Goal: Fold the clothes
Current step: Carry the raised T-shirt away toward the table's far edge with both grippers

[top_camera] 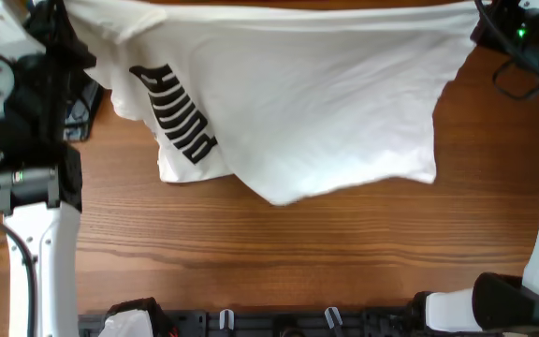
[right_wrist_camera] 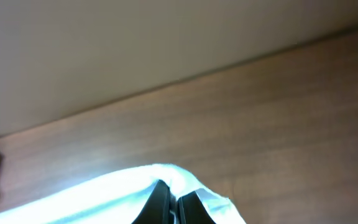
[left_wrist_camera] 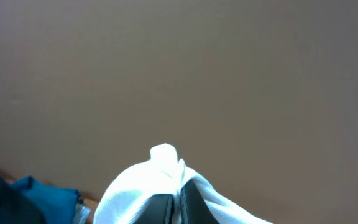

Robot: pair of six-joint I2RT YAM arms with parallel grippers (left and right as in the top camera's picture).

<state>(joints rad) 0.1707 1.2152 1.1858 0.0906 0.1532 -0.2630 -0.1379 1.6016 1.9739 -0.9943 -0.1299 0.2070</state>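
Observation:
The white garment (top_camera: 307, 103) hangs stretched across the far half of the table, held up at both top corners, with a black logo (top_camera: 176, 117) showing on its left part. My left gripper (left_wrist_camera: 180, 202) is shut on a bunch of the white cloth (left_wrist_camera: 148, 180) at the top left corner. My right gripper (right_wrist_camera: 174, 202) is shut on the white cloth (right_wrist_camera: 104, 193) at the top right corner. In the overhead view both grippers sit at the frame's top corners, mostly hidden by the arms and cloth.
The wooden table (top_camera: 298, 253) shows bare in front of the garment. A dark object (top_camera: 80, 108) lies at the far left beside the left arm. Blue and dark cloth (left_wrist_camera: 36, 199) shows low left in the left wrist view. A black rail (top_camera: 279, 323) runs along the front edge.

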